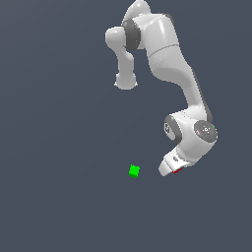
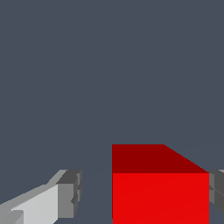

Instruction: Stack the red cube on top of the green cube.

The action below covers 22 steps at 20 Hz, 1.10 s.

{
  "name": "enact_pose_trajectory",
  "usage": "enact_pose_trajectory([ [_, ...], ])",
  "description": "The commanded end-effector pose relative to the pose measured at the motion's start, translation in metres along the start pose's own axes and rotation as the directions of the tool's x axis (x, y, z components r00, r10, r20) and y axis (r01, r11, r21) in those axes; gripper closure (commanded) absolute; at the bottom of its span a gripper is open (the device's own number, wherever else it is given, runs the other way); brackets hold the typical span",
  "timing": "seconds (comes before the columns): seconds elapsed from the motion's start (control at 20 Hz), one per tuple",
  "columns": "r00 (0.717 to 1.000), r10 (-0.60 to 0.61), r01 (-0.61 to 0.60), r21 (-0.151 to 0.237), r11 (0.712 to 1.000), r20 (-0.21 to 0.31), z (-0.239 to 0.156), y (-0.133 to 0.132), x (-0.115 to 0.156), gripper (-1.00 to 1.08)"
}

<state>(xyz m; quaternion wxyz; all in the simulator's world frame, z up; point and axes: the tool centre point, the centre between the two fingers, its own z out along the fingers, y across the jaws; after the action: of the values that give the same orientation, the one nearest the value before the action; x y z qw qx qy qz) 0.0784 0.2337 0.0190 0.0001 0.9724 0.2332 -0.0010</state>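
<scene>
The red cube (image 2: 160, 197) fills the near part of the wrist view, sitting between the two fingers of my gripper (image 2: 144, 191). One grey fingertip (image 2: 71, 192) stands apart from the cube with a clear gap, and the other fingertip (image 2: 217, 188) is right against the cube's opposite side. The gripper is open around the cube. In the exterior view the gripper (image 1: 170, 170) is low over the floor, and only a sliver of the red cube (image 1: 177, 171) shows beneath it. The green cube (image 1: 134, 171) rests on the floor toward the exterior view's left of the gripper, apart from it.
The white arm (image 1: 172, 64) reaches down from the top of the exterior view. The floor (image 1: 59, 147) is plain dark grey-blue, and no other object shows in either view.
</scene>
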Motion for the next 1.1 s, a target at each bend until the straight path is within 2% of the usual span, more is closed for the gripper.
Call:
enact_pose_trajectory([
  [0.0,1.0,0.0,0.0,0.0,1.0,-0.002,-0.001,0.0,0.001,-0.92],
  [0.05,1.0,0.0,0.0,0.0,1.0,-0.002,-0.001,0.0,0.001,1.08],
  [0.7,1.0,0.0,0.0,0.0,1.0,-0.001,-0.003,0.0,0.001,1.08],
  [1.05,1.0,0.0,0.0,0.0,1.0,-0.001,-0.033,0.0,0.0,1.08],
])
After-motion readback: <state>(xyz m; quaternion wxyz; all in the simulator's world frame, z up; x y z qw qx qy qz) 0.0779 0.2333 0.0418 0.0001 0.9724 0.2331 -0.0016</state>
